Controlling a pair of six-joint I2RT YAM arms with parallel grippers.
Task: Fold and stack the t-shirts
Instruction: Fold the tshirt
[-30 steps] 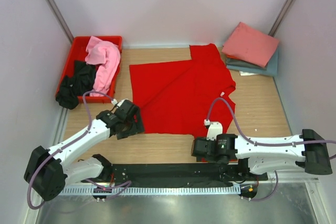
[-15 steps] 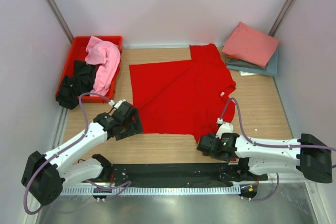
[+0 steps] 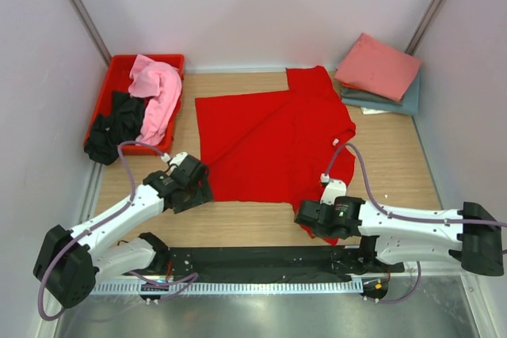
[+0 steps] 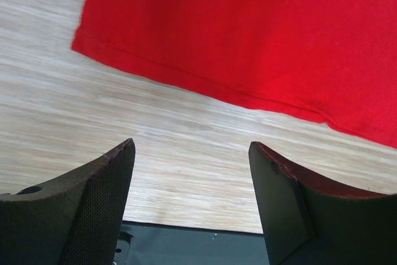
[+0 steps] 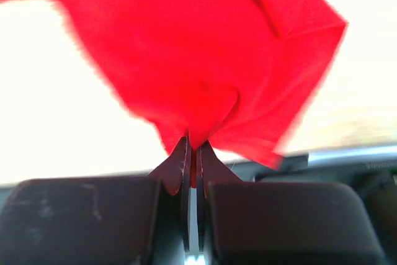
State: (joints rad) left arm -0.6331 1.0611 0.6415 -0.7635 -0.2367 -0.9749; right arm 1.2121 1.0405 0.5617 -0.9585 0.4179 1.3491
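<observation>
Two arms reached forward low over the table [image 3: 396, 172], elbows bent. The left arm angled up and rightward from its base with its wrist tipped down. The left fingers [image 3: 198, 183] stood spread apart, released and holding nothing. Bare wood showed between them, and the near left corner of the bright red t-shirt [image 3: 269, 144] lay just ahead of their tips, not touching. The right arm stretched leftward along the near edge, its long forearm almost level. The right fingers [image 5: 193, 148] were clenched tight on the near right hem of that same red shirt, with a pinch of cloth bunched between the tips. Beyond both sets of fingers the shirt lay spread on the table. Well to the left of the left fingers, a red crate [image 3: 119, 65] held a light pink t-shirt [image 3: 158, 89] and a black t-shirt [image 3: 111, 128] draped over its rim. Well ahead and right of the right fingers, a folded salmon pink t-shirt [image 3: 379, 65] lay stacked on a folded grey-blue t-shirt [image 3: 400, 103].
</observation>
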